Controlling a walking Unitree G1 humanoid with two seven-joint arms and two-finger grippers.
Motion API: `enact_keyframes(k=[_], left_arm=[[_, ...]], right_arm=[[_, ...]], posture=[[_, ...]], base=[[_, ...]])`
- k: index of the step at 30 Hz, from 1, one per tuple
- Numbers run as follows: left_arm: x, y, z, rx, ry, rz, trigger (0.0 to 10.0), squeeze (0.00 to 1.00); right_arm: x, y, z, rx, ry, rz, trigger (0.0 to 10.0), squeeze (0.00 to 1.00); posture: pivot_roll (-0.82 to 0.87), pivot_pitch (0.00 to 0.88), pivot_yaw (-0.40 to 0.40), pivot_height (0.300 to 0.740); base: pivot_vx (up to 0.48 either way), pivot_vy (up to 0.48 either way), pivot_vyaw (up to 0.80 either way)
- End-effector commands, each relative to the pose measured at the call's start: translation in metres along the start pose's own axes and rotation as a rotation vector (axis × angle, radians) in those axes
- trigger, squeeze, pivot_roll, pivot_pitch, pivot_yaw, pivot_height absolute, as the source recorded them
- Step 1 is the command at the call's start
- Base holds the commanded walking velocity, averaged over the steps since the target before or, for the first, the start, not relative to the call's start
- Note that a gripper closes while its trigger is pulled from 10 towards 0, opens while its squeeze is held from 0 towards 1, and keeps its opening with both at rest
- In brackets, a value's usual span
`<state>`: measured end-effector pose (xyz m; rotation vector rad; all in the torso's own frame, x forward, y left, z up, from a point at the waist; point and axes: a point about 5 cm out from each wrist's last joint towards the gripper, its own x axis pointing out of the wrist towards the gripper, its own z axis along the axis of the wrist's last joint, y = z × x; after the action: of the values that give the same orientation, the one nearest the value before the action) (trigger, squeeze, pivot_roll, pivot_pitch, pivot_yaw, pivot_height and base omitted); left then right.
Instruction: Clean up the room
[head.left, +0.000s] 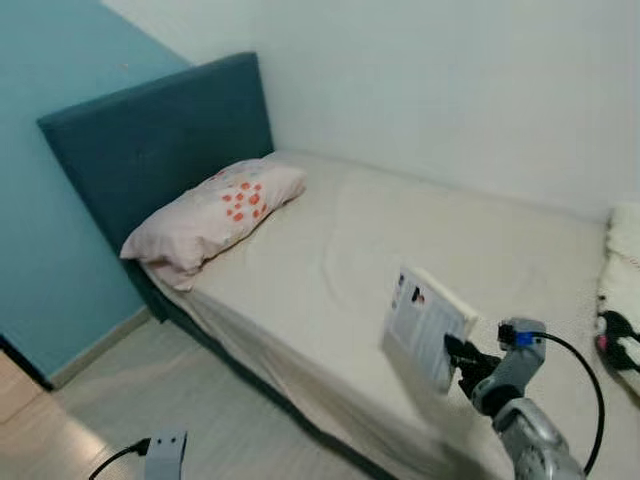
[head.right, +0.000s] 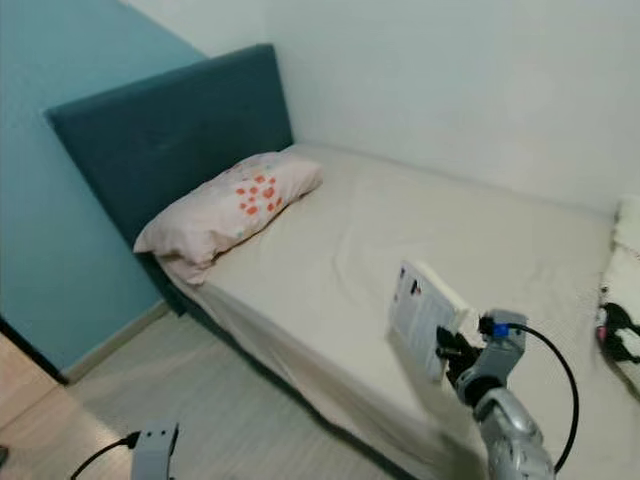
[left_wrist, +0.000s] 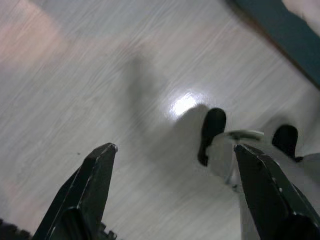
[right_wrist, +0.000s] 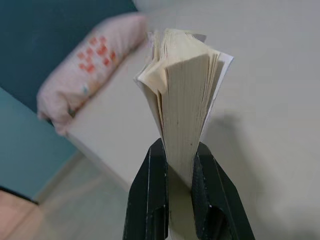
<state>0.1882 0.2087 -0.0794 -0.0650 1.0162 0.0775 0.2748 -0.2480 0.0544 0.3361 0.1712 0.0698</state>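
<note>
A white paperback book is held upright over the bed, near its front edge. My right gripper is shut on the book's lower edge. In the right wrist view the two black fingers pinch the book, whose cream pages fan out above them. My left gripper hangs low at the left with its fingers wide open over the pale wooden floor, holding nothing.
A pink pillow with red spots lies at the head of the bed against the teal headboard. A white fluffy item with black straps lies at the right edge. Pale floor runs along the bed's left side.
</note>
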Motion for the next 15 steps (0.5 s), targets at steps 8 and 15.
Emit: enact_keyframes(k=[8, 15], left_arm=[[-0.0007, 0.004, -0.0006, 0.016, 0.001, 0.005, 10.0, 0.0], [-0.0005, 0.003, 0.0008, 0.005, -0.004, -0.007, 10.0, 0.0]], right_arm=[[0.0066, 0.0175, 0.0147, -0.003, -0.075, 0.094, 10.0, 0.0], [0.0079, 0.0158, 0.0142, -0.016, -0.057, 0.079, 10.0, 0.0]], posture=[[-0.06, 0.0, 0.065, 0.74], [-0.07, 0.0, 0.067, 0.74]], base=[[0.0, 0.0, 0.72], [0.114, 0.0, 0.72]])
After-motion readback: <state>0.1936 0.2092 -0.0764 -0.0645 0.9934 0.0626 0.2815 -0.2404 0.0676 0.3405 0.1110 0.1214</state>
